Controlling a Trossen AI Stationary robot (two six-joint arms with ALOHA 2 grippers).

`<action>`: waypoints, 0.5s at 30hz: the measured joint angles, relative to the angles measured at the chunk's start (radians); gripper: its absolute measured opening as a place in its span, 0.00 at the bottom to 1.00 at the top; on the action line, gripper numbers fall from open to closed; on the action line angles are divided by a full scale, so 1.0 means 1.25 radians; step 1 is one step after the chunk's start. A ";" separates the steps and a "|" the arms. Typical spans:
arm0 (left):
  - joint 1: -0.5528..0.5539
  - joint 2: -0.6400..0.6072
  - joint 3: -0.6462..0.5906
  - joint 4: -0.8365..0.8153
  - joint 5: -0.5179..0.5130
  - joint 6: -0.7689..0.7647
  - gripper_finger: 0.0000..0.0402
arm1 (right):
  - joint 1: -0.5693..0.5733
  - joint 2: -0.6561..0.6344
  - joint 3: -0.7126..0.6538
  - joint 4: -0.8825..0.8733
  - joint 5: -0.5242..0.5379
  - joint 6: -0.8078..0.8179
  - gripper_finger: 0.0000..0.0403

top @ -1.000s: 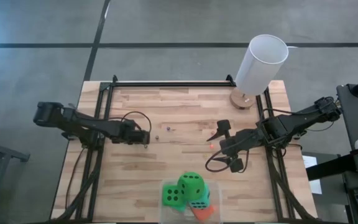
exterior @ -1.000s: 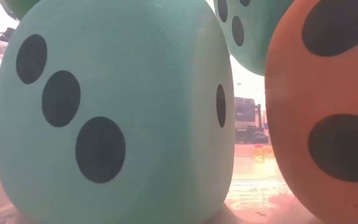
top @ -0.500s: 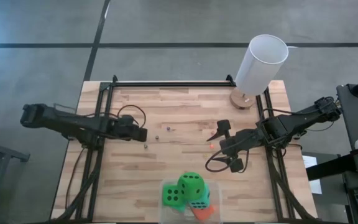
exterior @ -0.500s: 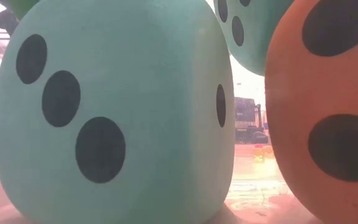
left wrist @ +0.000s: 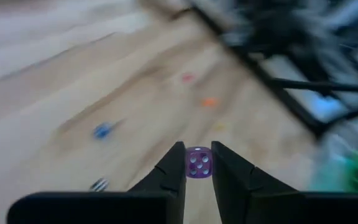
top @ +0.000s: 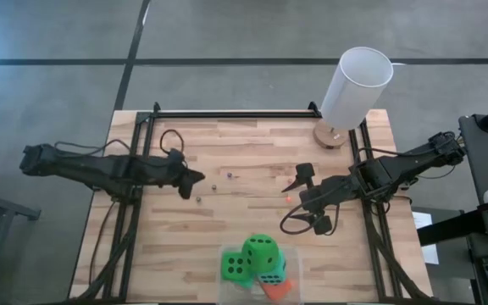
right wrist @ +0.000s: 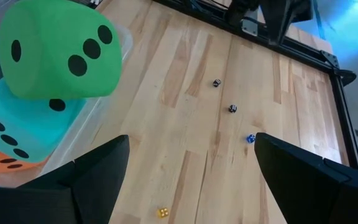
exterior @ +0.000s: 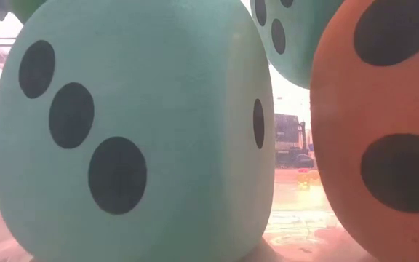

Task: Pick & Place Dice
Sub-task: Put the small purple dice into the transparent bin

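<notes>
Left gripper (left wrist: pixel 197 167) withdrawn, purple die (left wrist: pixel 198 162) pinched

No readable text, labels or numbers anywhere in view

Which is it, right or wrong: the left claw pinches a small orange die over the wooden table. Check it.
Wrong in the colour. The left claw pinches a small purple die over the wooden table, as the left wrist view shows.
</notes>
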 joint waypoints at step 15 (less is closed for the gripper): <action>-0.207 0.050 0.054 0.213 0.048 0.355 0.14 | 0.000 0.000 0.000 0.000 0.000 -0.021 0.85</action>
